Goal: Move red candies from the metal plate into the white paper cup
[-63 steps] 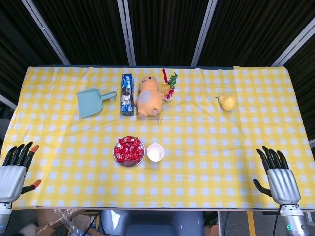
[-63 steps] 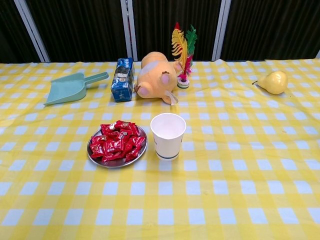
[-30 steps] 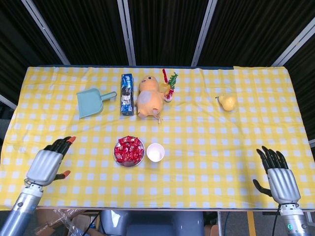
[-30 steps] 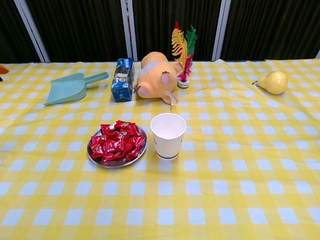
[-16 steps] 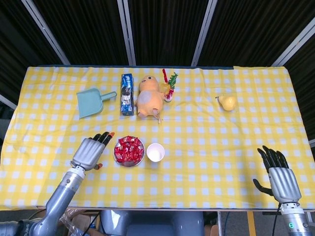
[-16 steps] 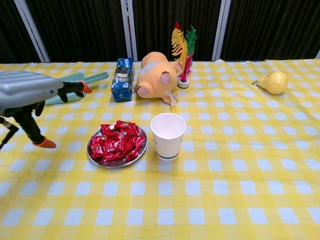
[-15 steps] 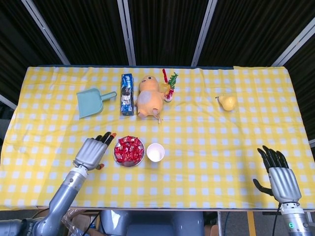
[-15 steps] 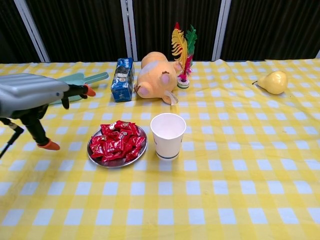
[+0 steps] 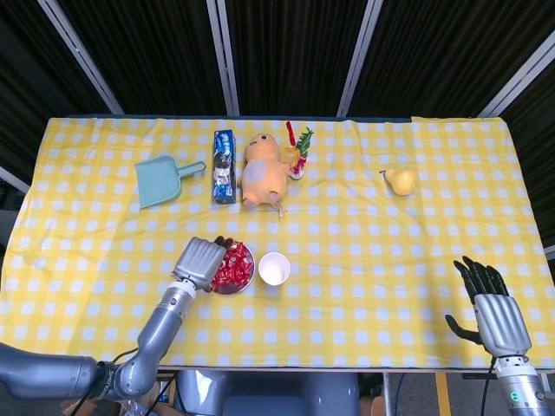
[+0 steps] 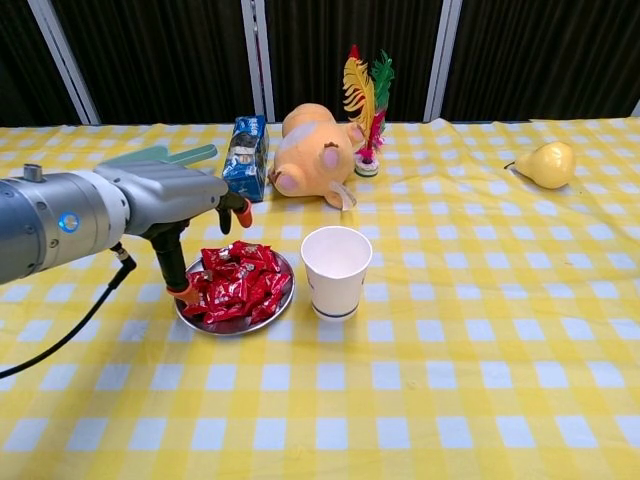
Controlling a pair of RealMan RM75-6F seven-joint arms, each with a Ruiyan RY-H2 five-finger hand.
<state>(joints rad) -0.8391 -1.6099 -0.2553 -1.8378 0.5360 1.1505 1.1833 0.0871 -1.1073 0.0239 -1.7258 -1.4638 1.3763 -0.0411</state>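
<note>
Beside the metal plate (image 10: 232, 326), white paper cup (image 10: 336, 271) stands upright, mouth up.

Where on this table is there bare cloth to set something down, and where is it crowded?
Bare cloth runs from the white paper cup rightward to the right hand, below the pear. Crowded: the back row from dustpan to plush toy, and the metal plate under the left hand.

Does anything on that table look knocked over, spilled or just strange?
Nothing is spilled: the red candies sit heaped on the metal plate, and the white paper cup stands upright. Only the stuffed toy lies on its side, and the blue carton lies flat.
</note>
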